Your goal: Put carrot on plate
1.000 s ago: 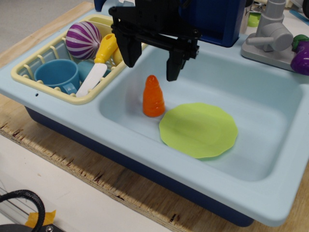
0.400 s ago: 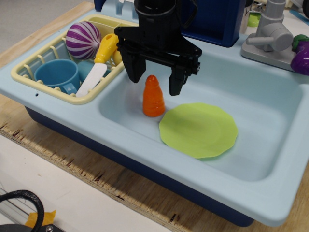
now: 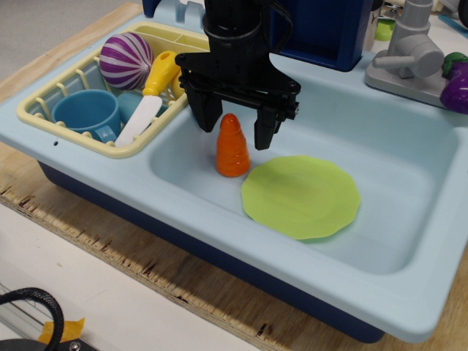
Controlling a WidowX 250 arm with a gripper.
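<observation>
Carrot (image 3: 232, 146) stands upright in the sink (image 3: 409, 241), its tip between the spread fingers of the hand (image 3: 234, 130), which straddles it without touching, apparently lined up for a grasp. Just below and beside the hand lies the plate (image 3: 301, 197), bare.

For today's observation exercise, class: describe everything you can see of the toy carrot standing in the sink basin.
The carrot is a small, glossy orange cone that looks like plastic, built of stacked ridged rings narrowing to a rounded tip, with no leaves. It stands upright on its wide base on the floor of the light blue sink, just left of the lime-green plate, seemingly not resting on it. The open black gripper straddles its top, one finger on each side, not yet clamped.
</observation>
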